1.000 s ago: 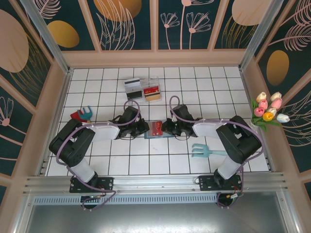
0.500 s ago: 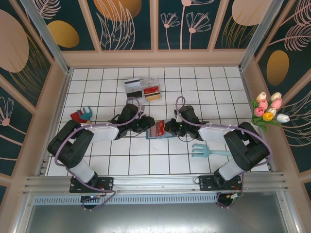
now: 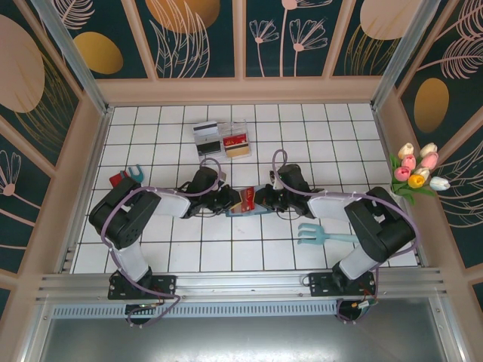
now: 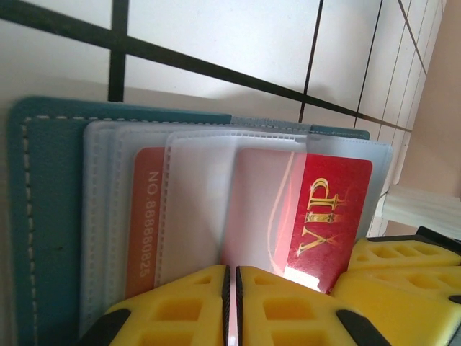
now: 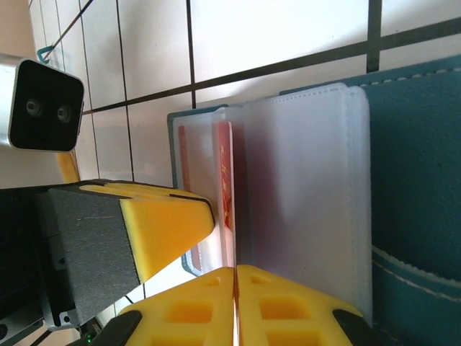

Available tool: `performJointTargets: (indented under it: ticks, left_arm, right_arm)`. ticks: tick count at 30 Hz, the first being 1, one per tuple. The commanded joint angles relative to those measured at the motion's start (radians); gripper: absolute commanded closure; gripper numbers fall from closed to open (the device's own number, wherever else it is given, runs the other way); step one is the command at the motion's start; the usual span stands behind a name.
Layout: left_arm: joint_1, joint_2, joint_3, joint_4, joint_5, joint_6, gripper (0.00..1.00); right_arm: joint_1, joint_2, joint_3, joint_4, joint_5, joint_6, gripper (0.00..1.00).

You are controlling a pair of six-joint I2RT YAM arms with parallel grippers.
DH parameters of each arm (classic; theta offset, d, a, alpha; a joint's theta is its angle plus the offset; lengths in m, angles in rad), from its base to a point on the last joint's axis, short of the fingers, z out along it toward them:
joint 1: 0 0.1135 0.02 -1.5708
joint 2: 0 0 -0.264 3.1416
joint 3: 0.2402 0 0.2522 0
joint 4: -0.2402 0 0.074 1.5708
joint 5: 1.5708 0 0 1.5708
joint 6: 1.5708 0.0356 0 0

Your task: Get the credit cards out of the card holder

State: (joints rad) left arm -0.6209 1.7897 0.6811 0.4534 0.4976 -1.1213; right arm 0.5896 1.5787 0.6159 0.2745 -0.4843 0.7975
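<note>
The teal card holder [image 3: 255, 211] lies open on the tiled table between my two grippers, its clear sleeves fanned out [image 4: 50, 216] [image 5: 418, 158]. A red card marked VIP [image 4: 331, 209] sticks partly out of a sleeve and stands edge-on in the right wrist view [image 5: 228, 180]. My right gripper [image 5: 234, 288] [image 3: 262, 199] is shut on that card's edge. My left gripper [image 4: 230, 288] [image 3: 232, 200] is shut on a thin clear sleeve of the holder. A second reddish card with a printed number [image 4: 146, 216] sits inside a sleeve.
A clear tray [image 3: 238, 141] holding cards and a white-grey striped card [image 3: 205, 136] lie at the back. A light teal fork toy [image 3: 321, 235] lies to the right, a red and blue toy [image 3: 128, 177] to the left, and flowers [image 3: 419, 173] stand by the right wall.
Both grippers were already at the holder, one on either side. The left arm has swung in to the right. The holder still lies flat between them.
</note>
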Motion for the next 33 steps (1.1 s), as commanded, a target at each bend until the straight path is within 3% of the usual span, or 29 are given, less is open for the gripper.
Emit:
performJointTargets:
  ticks: [1, 10, 19, 27, 33]
  left_arm:
    - [-0.001, 0.024, -0.023, 0.029, 0.003, -0.030, 0.86]
    - [-0.001, 0.017, -0.038, 0.034, -0.001, -0.027, 0.85]
    - [0.001, -0.024, -0.028, -0.009, -0.025, -0.003, 0.78]
    - [0.005, -0.100, -0.015, 0.071, 0.012, -0.003, 0.66]
    - [0.006, -0.202, 0.011, 0.154, 0.022, -0.034, 0.47]
  right_arm:
    - [-0.005, 0.028, 0.009, 0.046, -0.050, 0.009, 0.86]
    - [0.006, 0.072, 0.051, 0.036, -0.068, 0.002, 0.81]
    - [-0.035, 0.000, 0.014, -0.010, -0.064, -0.051, 0.96]
    - [-0.097, -0.180, -0.048, -0.003, -0.136, -0.108, 0.97]
    - [-0.106, -0.276, -0.067, 0.173, -0.158, -0.030, 0.99]
